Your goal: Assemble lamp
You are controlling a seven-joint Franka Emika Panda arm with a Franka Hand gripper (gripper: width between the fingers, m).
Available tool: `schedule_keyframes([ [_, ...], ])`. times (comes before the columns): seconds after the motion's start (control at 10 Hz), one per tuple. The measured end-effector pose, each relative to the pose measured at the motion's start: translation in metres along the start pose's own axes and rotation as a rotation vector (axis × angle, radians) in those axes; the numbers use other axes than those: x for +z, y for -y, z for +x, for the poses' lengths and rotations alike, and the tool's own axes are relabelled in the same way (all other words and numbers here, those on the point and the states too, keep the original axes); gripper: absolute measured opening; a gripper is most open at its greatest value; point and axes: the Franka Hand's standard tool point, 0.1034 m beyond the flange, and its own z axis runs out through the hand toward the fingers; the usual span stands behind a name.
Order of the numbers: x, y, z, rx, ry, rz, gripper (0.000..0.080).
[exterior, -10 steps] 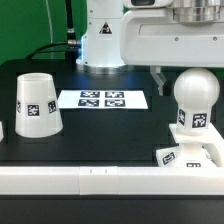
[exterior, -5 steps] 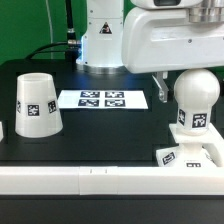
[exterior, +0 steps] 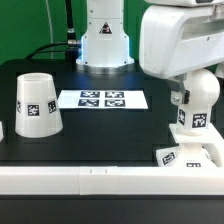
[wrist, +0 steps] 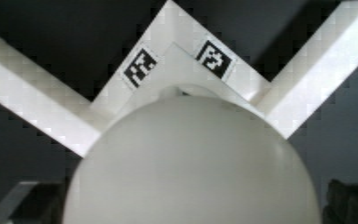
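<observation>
1. Hand (wrist: 185,204) points straight down over the bulb (wrist: 185,160). Its fingers are spread, with a blurred dark finger (wrist: 23,205) on either side of the round head and a gap showing, so it is wide apart and gripping nothing.
2. In the exterior view one finger (exterior: 178,97) sits just beside the bulb head, on its 9 o'clock side. The other finger is hidden, and the arm's white wrist housing (exterior: 180,40) covers the bulb's top.
3. Bulb (exterior: 197,103) is upright at 3 o'clock in the scene, standing on the base (exterior: 188,155).
4. Base is raised, with its tags showing, at about 4 o'clock, just behind the white rail (exterior: 90,180) that runs along the 6 o'clock edge.
5. Marker board (exterior: 103,99) lies flat near the centre, at the bulb's 9 o'clock and apart from it.
6. Shade (exterior: 35,103) is at 9 o'clock, wide end down on the black surface (exterior: 100,135), tag facing the camera, well apart from the bulb.
7. Arm pedestal (exterior: 103,40) is at 12 o'clock.
</observation>
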Motion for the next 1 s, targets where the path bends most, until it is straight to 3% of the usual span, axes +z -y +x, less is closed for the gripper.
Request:
schedule_keyframes([
  [0.6, 0.0013, -0.0037, -0.0032, -0.290, 0.012, -0.017, 0.0699],
  [0.7, 0.0012, -0.0037, -0.0032, -0.288, 0.012, -0.017, 0.0576],
  [1.0, 0.0012, -0.0039, -0.0033, -0.264, 0.011, -0.016, 0.0577],
])
